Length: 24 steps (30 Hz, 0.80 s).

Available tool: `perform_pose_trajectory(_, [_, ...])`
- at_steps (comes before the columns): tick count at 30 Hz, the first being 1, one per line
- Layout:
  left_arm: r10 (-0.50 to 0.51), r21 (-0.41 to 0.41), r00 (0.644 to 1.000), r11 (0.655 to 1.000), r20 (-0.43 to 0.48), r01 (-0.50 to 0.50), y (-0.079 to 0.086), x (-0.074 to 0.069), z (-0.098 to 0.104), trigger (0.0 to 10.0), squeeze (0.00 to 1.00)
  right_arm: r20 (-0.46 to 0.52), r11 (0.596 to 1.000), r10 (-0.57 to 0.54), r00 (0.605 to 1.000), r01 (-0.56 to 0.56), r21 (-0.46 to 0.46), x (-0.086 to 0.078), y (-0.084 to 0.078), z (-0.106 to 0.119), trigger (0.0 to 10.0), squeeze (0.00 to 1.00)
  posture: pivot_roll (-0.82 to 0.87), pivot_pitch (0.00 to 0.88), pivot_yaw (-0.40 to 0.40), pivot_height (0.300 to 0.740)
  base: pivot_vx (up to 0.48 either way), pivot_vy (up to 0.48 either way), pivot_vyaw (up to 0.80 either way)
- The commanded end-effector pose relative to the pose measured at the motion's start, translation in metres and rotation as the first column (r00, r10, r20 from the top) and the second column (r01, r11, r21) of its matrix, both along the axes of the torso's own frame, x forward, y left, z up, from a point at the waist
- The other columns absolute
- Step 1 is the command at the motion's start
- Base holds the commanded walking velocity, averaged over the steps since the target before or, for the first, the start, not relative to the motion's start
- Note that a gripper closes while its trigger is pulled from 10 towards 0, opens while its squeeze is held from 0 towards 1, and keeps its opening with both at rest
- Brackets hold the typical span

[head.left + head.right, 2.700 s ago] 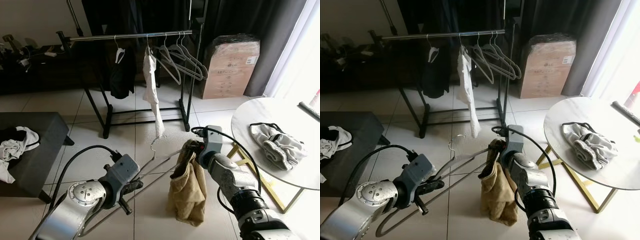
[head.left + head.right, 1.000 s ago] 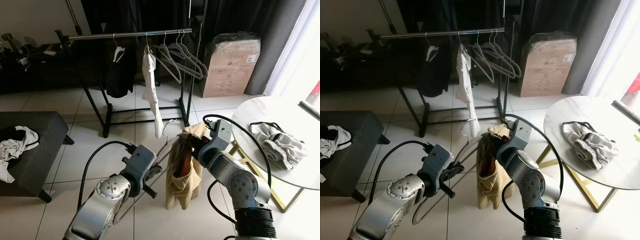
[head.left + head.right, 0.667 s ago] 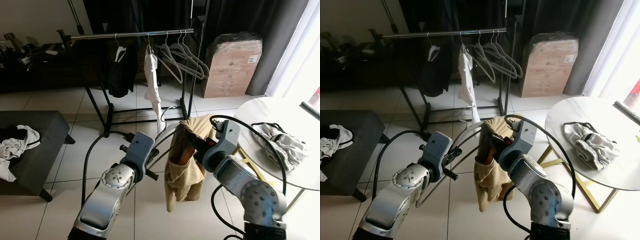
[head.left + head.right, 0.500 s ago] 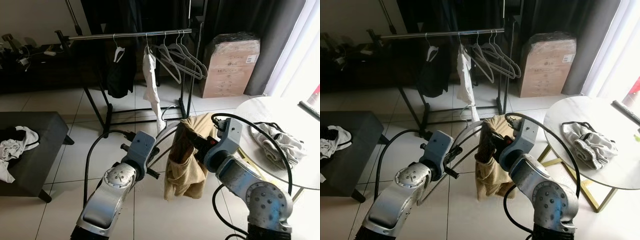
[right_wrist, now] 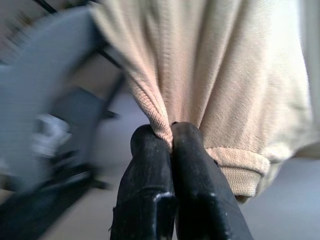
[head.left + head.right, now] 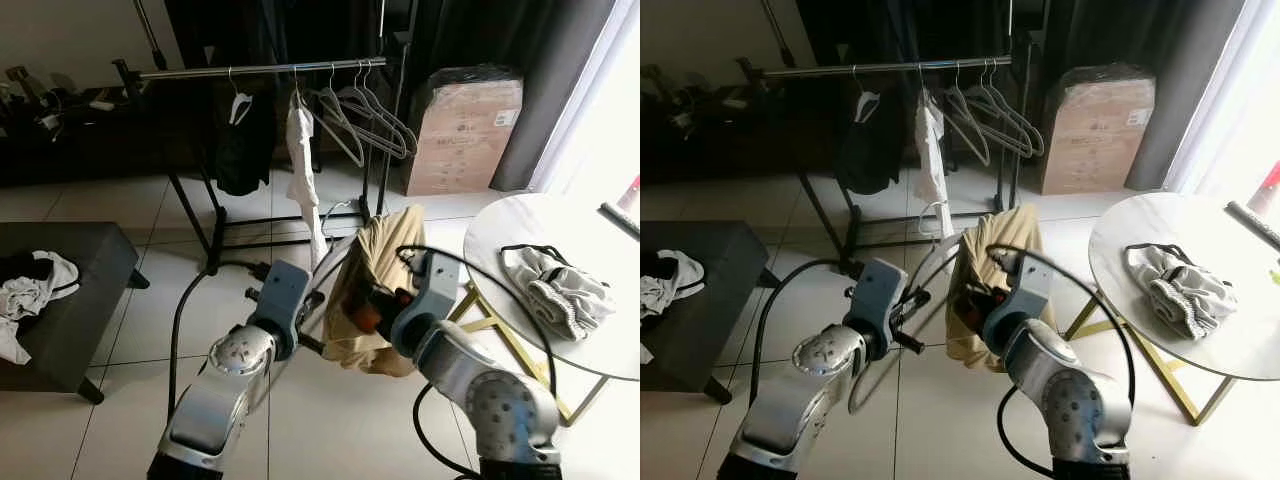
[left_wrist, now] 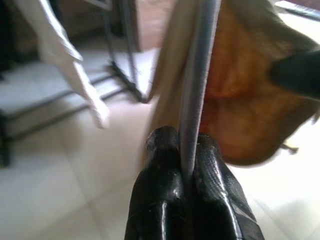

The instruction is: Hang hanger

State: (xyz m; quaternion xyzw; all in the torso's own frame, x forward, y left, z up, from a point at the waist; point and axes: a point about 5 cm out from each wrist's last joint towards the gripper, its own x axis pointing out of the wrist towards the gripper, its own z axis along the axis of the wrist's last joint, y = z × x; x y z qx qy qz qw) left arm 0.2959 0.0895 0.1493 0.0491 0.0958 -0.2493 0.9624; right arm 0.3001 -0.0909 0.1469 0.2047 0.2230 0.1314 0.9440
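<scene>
Nearest, the left gripper (image 7: pixel 181 150) is pinching the hanger (image 7: pixel 197 85) tight between its fingers, the wire running up and away from them. Just beside it, the right gripper (image 5: pixel 167 135) is clamping a fold of the tan shirt (image 6: pixel 375 285) draped over that hanger. Farther ahead and higher, the rail (image 6: pixel 260 69) is waiting, its bar crosswise.

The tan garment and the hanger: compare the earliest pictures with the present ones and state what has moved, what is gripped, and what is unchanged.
Both arms have risen toward the clothes rack, lifting the grey hanger and the tan garment, which now bunches higher instead of hanging long. The left gripper stays shut on the hanger, the right gripper stays shut on the garment. The rack's clothes, the round table and the cardboard box are unchanged.
</scene>
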Motion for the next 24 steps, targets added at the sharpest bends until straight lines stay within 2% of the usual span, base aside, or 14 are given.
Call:
perform_pose_trajectory(1, [-0.012,-0.072,0.998,0.997,0.064,0.017,0.003,-0.002,0.019,10.0,0.0,-0.003,0.993,0.027,1.0,-0.027,-0.115,0.002,0.003,-0.011,10.0,0.0,-0.02,0.146,0.002,0.74,0.0,0.0,0.0])
perform_pose_trajectory(2, [-0.02,-0.075,0.998,0.997,0.062,0.025,0.003,-0.003,0.019,10.0,0.0,0.006,0.991,0.036,0.999,-0.035,-0.131,0.004,0.003,-0.011,10.0,0.0,-0.02,0.147,0.003,0.74,0.0,0.0,0.0])
perform_pose_trajectory(5, [-0.034,-0.08,0.998,0.996,0.059,0.039,0.002,-0.006,0.019,10.0,0.0,0.018,0.996,0.05,0.999,-0.049,-0.076,0.006,0.009,-0.009,10.0,0.0,-0.02,0.146,0.004,0.74,0.0,0.0,0.0])
perform_pose_trajectory(9, [-0.02,-0.078,0.999,0.997,0.049,0.024,0.003,-0.005,0.018,10.0,0.0,0.136,0.984,0.126,0.983,-0.141,0.11,0.002,0.03,0.014,10.0,0.0,-0.02,0.142,0.002,0.74,0.0,0.0,0.0])
perform_pose_trajectory(13, [-0.02,-0.075,0.999,0.997,0.05,0.024,0.001,-0.004,0.017,10.0,0.0,0.122,0.984,0.172,0.978,-0.175,0.017,-0.003,0.031,0.007,10.0,0.0,-0.02,0.137,0.001,0.74,0.0,0.0,0.0])
perform_pose_trajectory(15, [0.001,-0.069,0.998,0.998,0.059,0.003,0.002,-0.002,0.017,10.0,0.0,0.124,0.985,0.168,0.978,-0.173,0.029,-0.004,0.03,0.007,10.0,0.01,-0.02,0.136,0.001,0.74,0.0,0.0,0.0])
perform_pose_trajectory(16, [0.056,-0.056,0.996,0.997,0.07,-0.052,0.006,0.003,0.018,10.0,0.0,0.125,0.986,0.154,0.98,-0.16,0.044,-0.007,0.027,0.011,10.0,0.59,-0.03,0.135,0.0,0.74,0.0,0.0,0.0])
perform_pose_trajectory(18, [0.08,-0.056,0.995,0.996,0.067,-0.076,0.008,0.005,0.017,10.0,0.0,0.127,0.987,0.148,0.981,-0.155,0.047,-0.01,0.026,0.014,10.0,0.59,-0.03,0.135,-0.002,0.74,0.0,0.0,0.0])
perform_pose_trajectory(19, [0.079,-0.055,0.995,0.996,0.066,-0.075,0.008,0.005,0.018,10.0,0.0,0.14,0.984,0.155,0.978,-0.166,0.067,-0.012,0.027,0.02,10.0,0.65,-0.04,0.133,-0.004,0.74,0.0,0.0,0.0])
perform_pose_trajectory(20, [0.076,-0.054,0.995,0.996,0.067,-0.073,0.008,0.005,0.018,10.0,0.0,0.149,0.981,0.161,0.976,-0.175,0.081,-0.014,0.028,0.024,10.0,0.65,-0.04,0.133,-0.004,0.74,0.0,0.0,0.0])
perform_pose_trajectory(21, [0.076,-0.041,0.995,0.996,0.06,-0.073,0.008,0.006,0.016,10.0,0.0,0.179,0.972,0.197,0.964,-0.217,0.096,-0.019,0.03,0.031,10.0,0.58,-0.04,0.135,-0.004,0.74,0.0,0.0,0.0])
perform_pose_trajectory(22, [0.077,-0.025,0.995,0.997,0.057,-0.076,0.007,0.007,0.015,10.0,0.0,0.216,0.953,0.259,0.941,-0.285,0.099,-0.026,0.034,0.038,10.0,0.05,-0.05,0.136,-0.004,0.74,0.0,0.0,0.0])
perform_pose_trajectory(23, [0.086,-0.01,0.995,0.996,0.052,-0.085,0.007,0.009,0.013,10.0,0.0,0.265,0.914,0.361,0.894,-0.395,0.087,-0.038,0.039,0.046,10.0,0.0,-0.05,0.136,-0.004,0.74,0.0,0.0,0.0])
perform_pose_trajectory(24, [0.095,-0.012,0.994,0.995,0.05,-0.095,0.007,0.01,0.013,10.0,0.0,0.282,0.896,0.408,0.868,-0.44,0.058,-0.044,0.039,0.048,10.0,0.0,-0.05,0.138,-0.004,0.74,0.0,0.0,0.0])
